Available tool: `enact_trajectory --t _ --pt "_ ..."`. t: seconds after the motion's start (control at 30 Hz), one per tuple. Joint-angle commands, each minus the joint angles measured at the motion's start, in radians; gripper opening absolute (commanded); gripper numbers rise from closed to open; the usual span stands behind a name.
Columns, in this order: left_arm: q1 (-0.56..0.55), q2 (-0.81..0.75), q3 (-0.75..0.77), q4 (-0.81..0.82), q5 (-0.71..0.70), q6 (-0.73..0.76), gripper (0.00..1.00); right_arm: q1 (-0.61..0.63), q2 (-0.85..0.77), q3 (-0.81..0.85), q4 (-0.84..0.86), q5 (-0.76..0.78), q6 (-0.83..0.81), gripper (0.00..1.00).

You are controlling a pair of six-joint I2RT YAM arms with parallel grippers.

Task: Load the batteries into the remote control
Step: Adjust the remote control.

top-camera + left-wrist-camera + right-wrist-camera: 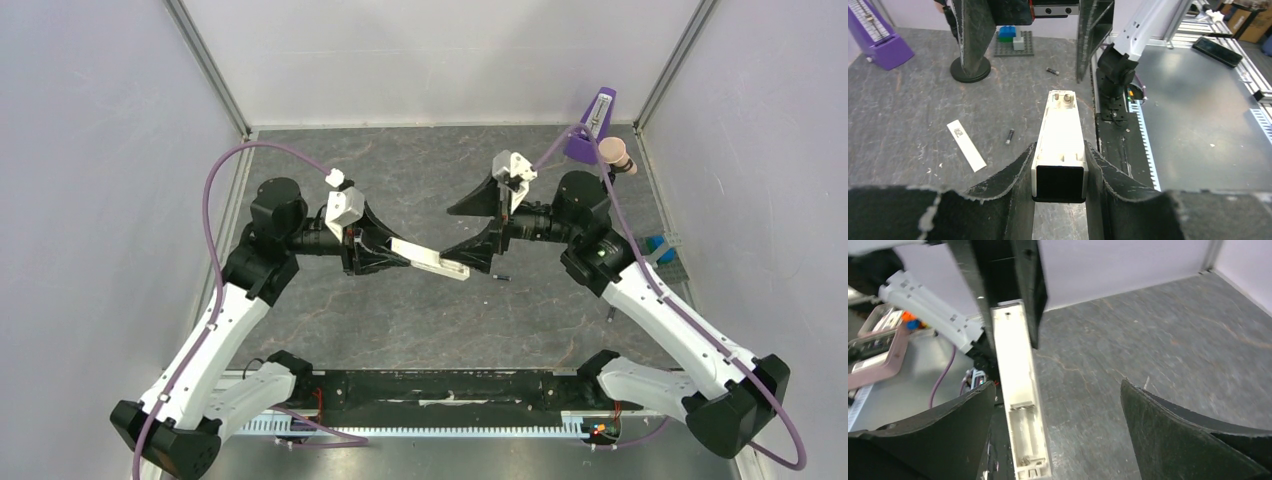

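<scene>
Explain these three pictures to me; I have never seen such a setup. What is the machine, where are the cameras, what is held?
Two white-and-black robot arms are bolted at the table's near edge. The wide picture looks down from above; the other two come from a camera on each wrist. The left gripper is clamped on the slim white rectangular remote control, whose battery recess is open and looks empty. The right gripper hangs wide open at the remote's far end, holding nothing. On the grey stone-patterned table lie two small dark cylindrical batteries, a flat white cover strip, a purple metronome and blue and green toy bricks.
</scene>
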Motion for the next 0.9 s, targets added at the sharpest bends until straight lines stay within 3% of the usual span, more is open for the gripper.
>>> enact_trajectory --t 0.0,0.2,0.37,0.43,0.57,0.77,0.87 --pt "0.002 0.008 0.042 0.008 0.108 -0.067 0.02 0.059 0.044 0.102 -0.160 -0.121 -0.169 0.98" --pt "0.003 -0.005 0.027 0.084 0.095 -0.107 0.02 0.155 0.102 0.177 -0.380 -0.085 -0.345 0.98" --pt "0.003 -0.010 0.027 0.099 0.060 -0.137 0.02 0.220 0.101 0.162 -0.402 0.102 -0.396 0.93" --pt "0.003 -0.013 0.022 0.100 0.046 -0.132 0.02 0.225 0.098 0.159 -0.406 0.148 -0.399 0.86" --pt "0.002 -0.026 0.010 0.079 -0.013 -0.093 0.02 0.228 0.080 0.152 -0.396 0.219 -0.398 0.61" --pt "0.003 -0.058 -0.041 0.109 -0.132 -0.081 0.02 0.231 0.068 0.130 -0.344 0.270 -0.362 0.40" --pt "0.003 -0.065 -0.056 0.136 -0.167 -0.104 0.08 0.235 0.086 0.152 -0.353 0.281 -0.351 0.25"
